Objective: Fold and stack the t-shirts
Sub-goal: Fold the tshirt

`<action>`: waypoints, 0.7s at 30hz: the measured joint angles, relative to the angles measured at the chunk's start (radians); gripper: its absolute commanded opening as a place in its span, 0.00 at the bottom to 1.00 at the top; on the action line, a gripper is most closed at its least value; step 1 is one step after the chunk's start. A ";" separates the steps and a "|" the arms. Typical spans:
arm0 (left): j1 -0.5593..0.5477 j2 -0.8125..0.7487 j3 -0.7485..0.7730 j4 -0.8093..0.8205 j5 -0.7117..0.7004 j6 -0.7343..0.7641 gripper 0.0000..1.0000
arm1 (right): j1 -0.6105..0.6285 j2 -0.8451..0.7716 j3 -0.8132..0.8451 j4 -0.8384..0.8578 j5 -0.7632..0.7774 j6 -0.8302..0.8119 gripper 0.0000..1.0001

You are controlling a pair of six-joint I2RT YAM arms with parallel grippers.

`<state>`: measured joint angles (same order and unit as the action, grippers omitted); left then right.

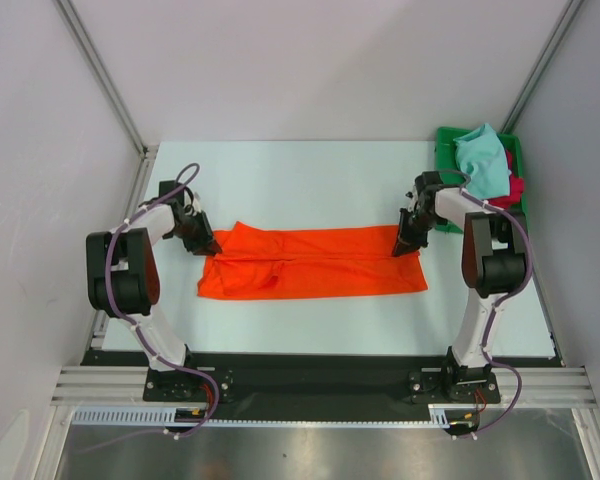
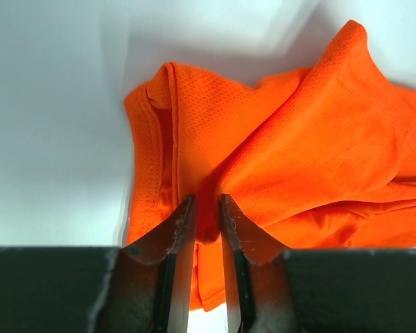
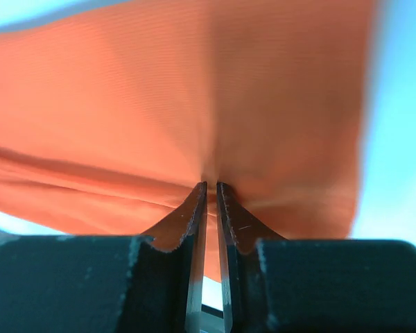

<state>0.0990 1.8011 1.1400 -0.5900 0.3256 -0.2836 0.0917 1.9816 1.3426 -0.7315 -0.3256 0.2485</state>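
White table (image 1: 310, 180) is bearing the orange t-shirt (image 1: 315, 262), stretching sideways from the right gripper (image 3: 211, 185), which is pinching one end, to the left gripper (image 2: 206, 200), barely parted, hold unclear.

Nothing legible was found: no text, label, brand, number or sign could be read on the orange t-shirt (image 1: 315, 272) stretched between the left pincer (image 1: 208, 248) and the right pincer (image 1: 407, 245), nor on the green tray (image 1: 443, 150) beyond the latter.

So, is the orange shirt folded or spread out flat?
Folded: the orange shirt lies on the table as a long narrow band, with layers doubled over along its length.
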 measured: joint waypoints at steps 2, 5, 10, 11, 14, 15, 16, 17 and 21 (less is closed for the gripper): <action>0.000 0.000 0.004 -0.001 0.000 0.000 0.26 | -0.005 -0.006 0.008 -0.018 0.048 -0.008 0.16; 0.000 0.000 0.020 -0.018 0.000 0.000 0.36 | -0.003 -0.015 0.020 -0.032 0.105 -0.018 0.21; 0.001 0.000 0.069 -0.042 0.017 -0.003 0.47 | 0.061 -0.043 0.066 0.005 0.082 0.023 0.36; 0.002 -0.001 0.078 -0.041 0.020 -0.003 0.48 | 0.086 -0.050 0.077 0.033 0.058 0.040 0.42; 0.002 -0.002 0.086 -0.034 0.033 -0.006 0.51 | 0.179 -0.050 0.121 0.146 -0.036 0.110 0.44; 0.002 -0.002 0.086 -0.031 0.040 -0.010 0.53 | 0.205 -0.042 0.140 0.174 -0.068 0.134 0.43; 0.002 -0.002 0.086 -0.028 0.046 -0.012 0.53 | 0.238 -0.022 0.174 0.202 -0.107 0.162 0.43; 0.002 -0.002 0.086 -0.023 0.052 -0.013 0.53 | 0.267 0.005 0.218 0.223 -0.142 0.184 0.43; 0.002 0.013 0.094 -0.010 0.075 -0.014 0.52 | 0.359 0.126 0.384 0.272 -0.237 0.236 0.43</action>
<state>0.1005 1.8141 1.2339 -0.5999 0.4007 -0.2974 0.4507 2.1078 1.7267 -0.4599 -0.5621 0.4843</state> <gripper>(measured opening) 0.527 0.433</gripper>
